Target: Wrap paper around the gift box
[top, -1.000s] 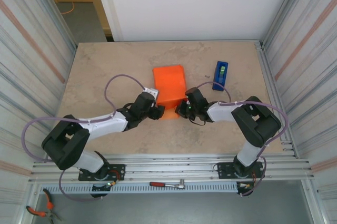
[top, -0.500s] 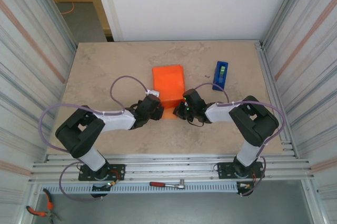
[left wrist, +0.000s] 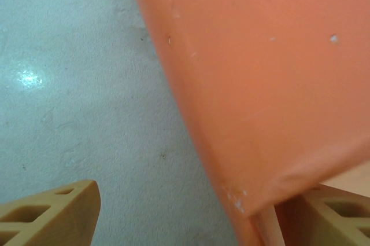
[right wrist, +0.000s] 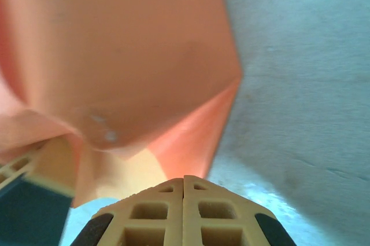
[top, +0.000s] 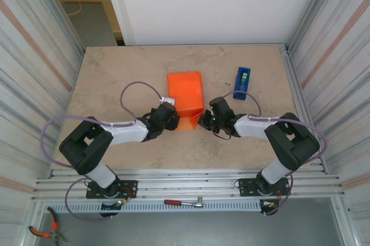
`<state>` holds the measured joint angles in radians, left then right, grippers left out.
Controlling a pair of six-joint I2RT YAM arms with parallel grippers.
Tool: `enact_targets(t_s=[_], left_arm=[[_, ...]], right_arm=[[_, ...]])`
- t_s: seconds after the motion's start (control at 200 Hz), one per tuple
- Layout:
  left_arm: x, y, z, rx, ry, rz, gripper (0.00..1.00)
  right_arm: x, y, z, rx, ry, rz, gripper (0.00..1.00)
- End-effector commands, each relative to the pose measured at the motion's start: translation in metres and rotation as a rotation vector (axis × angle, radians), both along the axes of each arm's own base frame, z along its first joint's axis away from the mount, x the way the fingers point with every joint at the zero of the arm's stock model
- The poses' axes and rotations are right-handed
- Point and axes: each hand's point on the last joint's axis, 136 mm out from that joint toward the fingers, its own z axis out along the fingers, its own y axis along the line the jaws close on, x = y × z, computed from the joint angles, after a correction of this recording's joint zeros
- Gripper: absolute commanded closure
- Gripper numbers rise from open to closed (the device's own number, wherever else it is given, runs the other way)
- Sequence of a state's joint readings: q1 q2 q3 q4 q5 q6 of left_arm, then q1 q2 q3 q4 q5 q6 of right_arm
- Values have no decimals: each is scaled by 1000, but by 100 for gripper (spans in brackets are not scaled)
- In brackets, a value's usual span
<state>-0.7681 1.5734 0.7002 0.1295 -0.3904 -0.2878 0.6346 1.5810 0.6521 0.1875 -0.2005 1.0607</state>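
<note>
The thin bright orange paper sheet [right wrist: 115,55], bent into soft folds, spreads from 9 through 12 o'clock to the centre. At 6 o'clock the right hand [right wrist: 184,183] has its two tan latticed fingers pressed flat together, with the paper's lowest flap ending just above their tips. Pale grey speckled tabletop [right wrist: 300,84] runs from 1 to 5 o'clock.

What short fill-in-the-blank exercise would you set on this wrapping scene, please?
The paper is plain ____.
Unlike the open left tool, the right tool is ____.
The upright tape dispenser to the right of the paper is ____.
Missing words: orange, shut, blue.
</note>
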Motion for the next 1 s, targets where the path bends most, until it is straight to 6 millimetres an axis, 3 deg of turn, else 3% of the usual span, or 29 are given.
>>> enact_targets(t_s=[0.0,0.16,0.491,0.992], left_arm=[[-10,-2,19,-78,-10,-13,20],[-21,7,25,-144,19,23,18],[-29,30,17,-269,85,87,19],[-33,6,24,-417,97,-6,36]], right_arm=[[0,-3,4,-22,-23,11,100],[4,5,5,-10,-24,26,100],[12,20,3,-5,-24,50,100],[7,22,-21,-20,21,55,100]])
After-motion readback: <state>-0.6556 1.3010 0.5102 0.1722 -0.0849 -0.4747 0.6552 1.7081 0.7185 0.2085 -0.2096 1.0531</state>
